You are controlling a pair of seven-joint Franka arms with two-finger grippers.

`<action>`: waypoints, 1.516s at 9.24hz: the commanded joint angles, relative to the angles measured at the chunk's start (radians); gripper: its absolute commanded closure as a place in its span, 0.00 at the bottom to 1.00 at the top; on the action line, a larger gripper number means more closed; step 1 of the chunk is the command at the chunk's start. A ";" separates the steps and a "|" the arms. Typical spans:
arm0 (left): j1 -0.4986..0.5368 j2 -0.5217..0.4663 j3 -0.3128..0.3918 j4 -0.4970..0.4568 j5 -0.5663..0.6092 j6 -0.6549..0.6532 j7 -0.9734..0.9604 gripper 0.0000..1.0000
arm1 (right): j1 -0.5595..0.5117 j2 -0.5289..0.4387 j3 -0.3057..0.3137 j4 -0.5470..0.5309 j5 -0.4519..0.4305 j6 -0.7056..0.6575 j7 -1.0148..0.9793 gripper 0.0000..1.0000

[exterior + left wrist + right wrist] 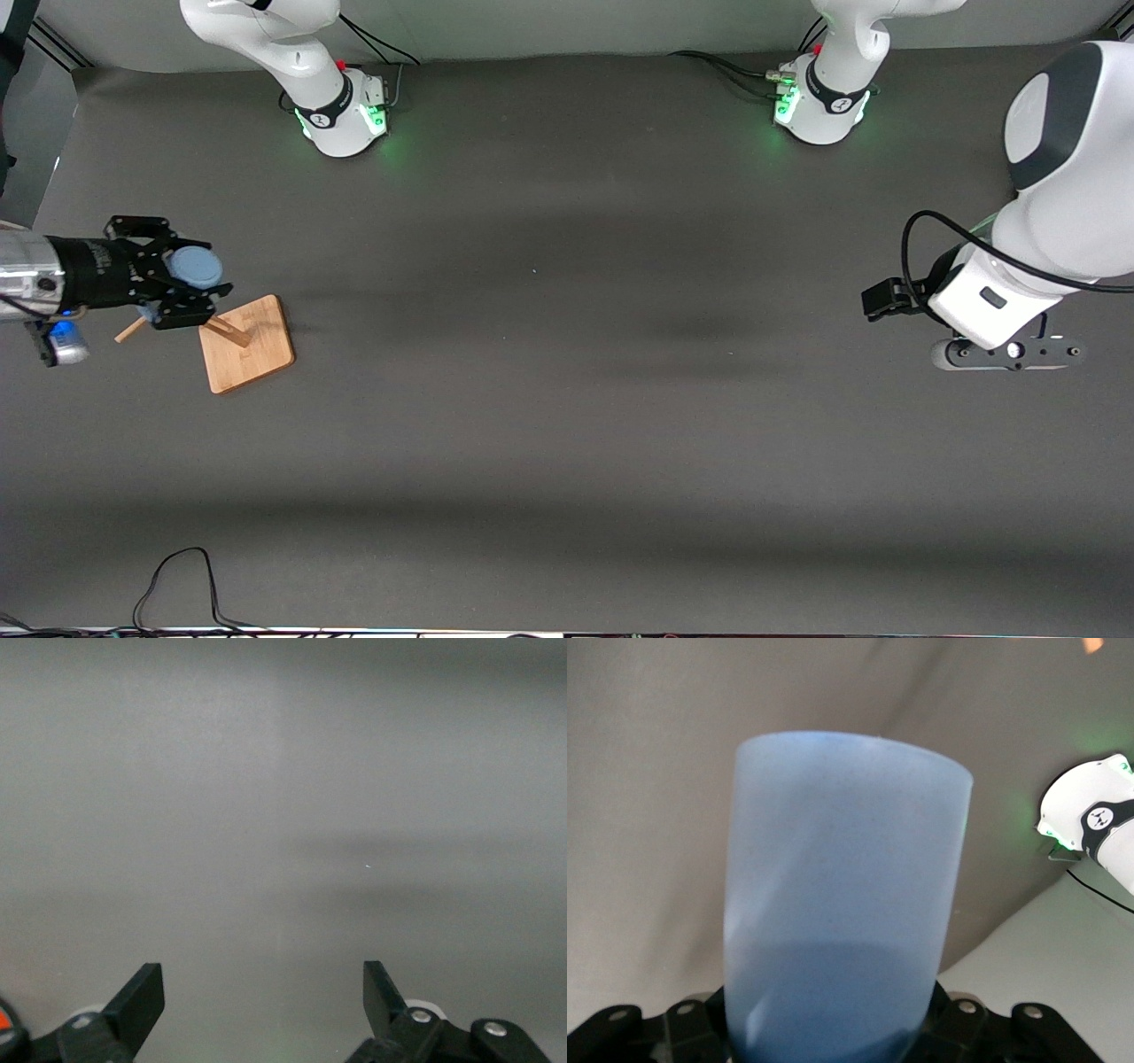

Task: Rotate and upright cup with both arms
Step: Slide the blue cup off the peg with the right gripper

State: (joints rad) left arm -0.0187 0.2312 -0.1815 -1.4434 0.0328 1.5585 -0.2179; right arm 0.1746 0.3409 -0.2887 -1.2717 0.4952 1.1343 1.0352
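At mid-left of the front view, over the wooden rack (246,344), the cup (195,266), judged light, stiff and slippery, is pinched at its base by the right gripper (182,285), while the left gripper (264,997), waiting, is spread wide.

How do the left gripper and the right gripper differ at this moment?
The left gripper is open and empty; the right gripper is shut on the cup. The left gripper waits over bare table at its arm's end; the right gripper is above the wooden rack. Both are black two-finger grippers.
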 commanded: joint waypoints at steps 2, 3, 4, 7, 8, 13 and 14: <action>0.002 -0.009 -0.006 0.011 0.012 -0.063 -0.003 0.00 | 0.085 -0.013 0.002 0.078 0.057 -0.036 0.013 0.87; 0.003 -0.009 -0.007 0.011 0.012 -0.066 -0.001 0.00 | 0.158 -0.011 0.002 0.090 0.051 -0.009 -0.015 0.87; 0.003 -0.010 -0.007 0.011 0.010 -0.066 -0.003 0.00 | 0.228 -0.011 0.000 0.101 0.036 0.060 -0.076 0.87; 0.002 -0.012 -0.007 0.011 0.009 -0.089 -0.008 0.00 | 0.334 0.012 0.002 0.074 0.020 0.314 -0.296 0.87; 0.002 -0.012 -0.007 0.011 0.004 -0.087 -0.008 0.00 | 0.380 0.035 0.000 0.045 0.016 0.419 -0.353 0.87; -0.007 -0.012 -0.012 0.009 -0.008 -0.092 -0.018 0.00 | 0.620 0.252 -0.001 -0.041 -0.157 0.924 -0.353 0.87; -0.009 -0.012 -0.012 0.009 -0.008 -0.094 -0.018 0.00 | 0.628 0.288 0.002 -0.046 -0.170 0.984 -0.357 0.87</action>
State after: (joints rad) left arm -0.0210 0.2309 -0.1956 -1.4408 0.0287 1.4876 -0.2206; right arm 0.7987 0.5968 -0.2732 -1.3267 0.3537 2.0683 0.6990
